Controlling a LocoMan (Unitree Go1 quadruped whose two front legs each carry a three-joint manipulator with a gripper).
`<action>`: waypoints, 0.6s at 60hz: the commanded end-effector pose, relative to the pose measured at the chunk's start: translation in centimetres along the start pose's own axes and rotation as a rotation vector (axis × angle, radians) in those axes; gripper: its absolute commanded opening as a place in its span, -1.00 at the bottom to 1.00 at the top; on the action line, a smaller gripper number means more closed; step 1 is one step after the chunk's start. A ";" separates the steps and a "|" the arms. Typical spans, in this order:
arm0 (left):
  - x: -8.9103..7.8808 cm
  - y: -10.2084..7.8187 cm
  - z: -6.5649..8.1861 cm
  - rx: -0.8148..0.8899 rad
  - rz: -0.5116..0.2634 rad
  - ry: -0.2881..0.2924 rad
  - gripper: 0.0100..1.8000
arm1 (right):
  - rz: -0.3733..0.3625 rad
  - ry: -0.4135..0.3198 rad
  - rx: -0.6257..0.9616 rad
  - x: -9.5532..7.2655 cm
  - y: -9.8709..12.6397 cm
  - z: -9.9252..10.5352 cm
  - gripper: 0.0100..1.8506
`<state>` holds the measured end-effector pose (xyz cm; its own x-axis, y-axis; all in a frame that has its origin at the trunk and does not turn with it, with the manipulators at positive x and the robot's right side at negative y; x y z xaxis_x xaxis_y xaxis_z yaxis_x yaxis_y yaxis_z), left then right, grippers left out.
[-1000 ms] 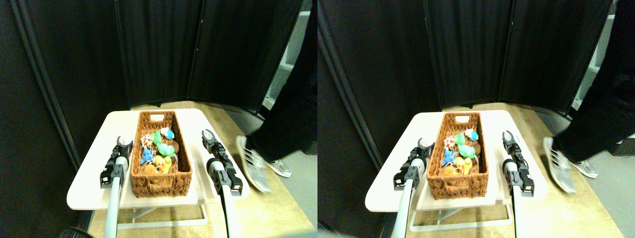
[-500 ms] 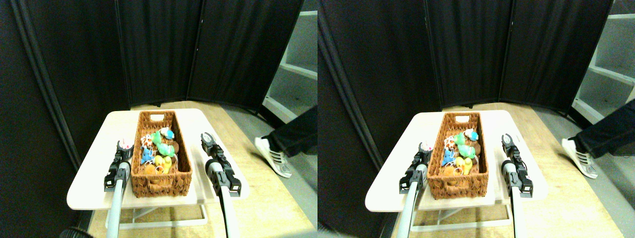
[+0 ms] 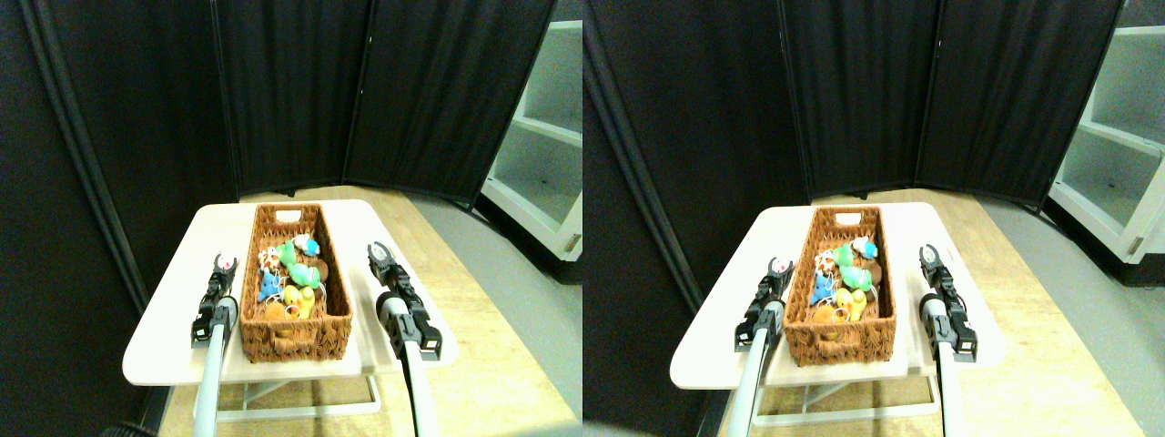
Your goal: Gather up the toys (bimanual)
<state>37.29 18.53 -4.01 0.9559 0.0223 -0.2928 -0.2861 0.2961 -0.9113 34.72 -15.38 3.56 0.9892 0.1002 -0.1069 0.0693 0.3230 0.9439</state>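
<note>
Pale rounded table (image 3: 164,319), woven wicker basket (image 3: 339,305) of plush toys (image 3: 293,273); left claw (image 3: 224,264) closed on a small pinkish toy, right claw (image 3: 378,252) spread.

The toys (image 3: 291,273) lie heaped over most of the long wicker basket (image 3: 339,289), which stands lengthwise down the middle of the table (image 3: 164,328). Green ones lie in the centre, a white-teal one toward the far edge, a blue one on the left, brown on the right, yellow and orange nearest the near edge. One small pinkish toy (image 3: 225,261) is held outside, in the left claw.
</note>
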 end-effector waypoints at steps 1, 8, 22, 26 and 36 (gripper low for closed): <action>-0.4 -0.3 0.8 0.026 0.003 0.024 -1.00 | 0.000 -0.023 -0.018 0.3 0.1 0.2 -1.00; -1.5 -1.6 1.9 0.074 -0.004 0.039 -1.00 | -0.005 -0.031 -0.025 0.4 0.2 0.2 -1.00; -3.6 -5.8 2.7 0.034 -0.051 0.114 -1.00 | 0.032 -0.025 0.023 1.2 0.0 -0.2 -1.00; -4.4 -7.7 2.3 0.035 -0.067 0.158 -1.00 | 0.030 -0.029 0.020 1.5 -0.2 -0.5 -1.00; -5.1 -10.5 1.4 0.051 -0.101 0.246 -1.00 | 0.013 -0.031 0.034 1.8 -0.3 -0.7 -1.00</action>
<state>35.34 17.55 5.78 0.9257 -0.2237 -0.3050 -0.2223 0.3306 -0.9172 35.95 -14.79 2.54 0.9900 0.0809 -0.1157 0.0891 0.2772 0.9567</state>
